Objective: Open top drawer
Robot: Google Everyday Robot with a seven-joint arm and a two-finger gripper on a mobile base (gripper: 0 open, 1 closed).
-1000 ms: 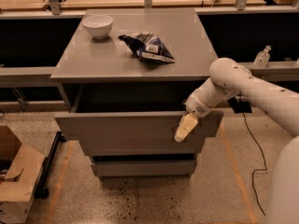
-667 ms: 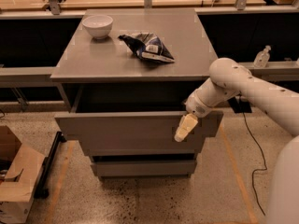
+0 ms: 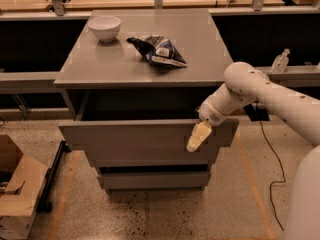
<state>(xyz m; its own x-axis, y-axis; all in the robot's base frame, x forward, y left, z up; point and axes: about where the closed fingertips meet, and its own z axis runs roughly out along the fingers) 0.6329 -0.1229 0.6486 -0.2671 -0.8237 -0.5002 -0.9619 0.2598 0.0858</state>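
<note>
The top drawer (image 3: 135, 135) is a wide plain grey front on the grey cabinet (image 3: 100, 69). It stands pulled out towards me, with a dark gap showing behind its upper edge. Two narrower grey drawer fronts sit below it. My gripper (image 3: 197, 138) hangs at the end of the white arm coming in from the right. It sits over the right part of the drawer's front, at its upper edge, pointing down and to the left.
A white bowl (image 3: 104, 27) and a crumpled chip bag (image 3: 159, 51) lie on the cabinet top. A cardboard box (image 3: 17, 191) stands on the floor at the left. A plastic bottle (image 3: 280, 61) stands on a ledge at the right. A black cable (image 3: 270, 159) runs across the floor.
</note>
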